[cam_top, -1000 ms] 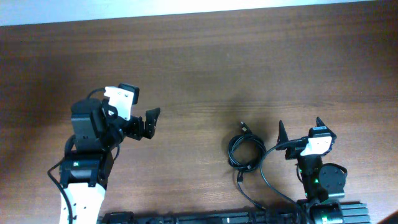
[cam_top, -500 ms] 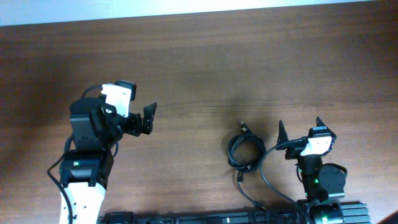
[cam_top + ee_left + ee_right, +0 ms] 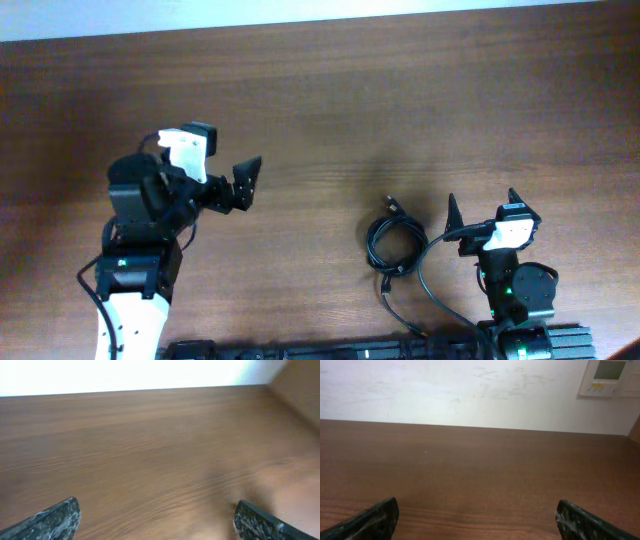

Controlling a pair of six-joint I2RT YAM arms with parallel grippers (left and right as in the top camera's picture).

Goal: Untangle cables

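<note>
Cables (image 3: pixel 396 245) sit bunched in one small coil on the bench (image 3: pixel 330 90), front-right area, just left of the right hand (image 3: pixel 483 206) and not touching it. One plug end pokes out toward the far side, another toward the near edge. Both hands released, jaws spread wide, grasping nothing. Left hand (image 3: pixel 243 184) is well apart from the coil.

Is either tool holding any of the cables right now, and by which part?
Nothing is held. The left tool and the right tool both stand open and empty; the cables lie coiled on the table, untouched.
</note>
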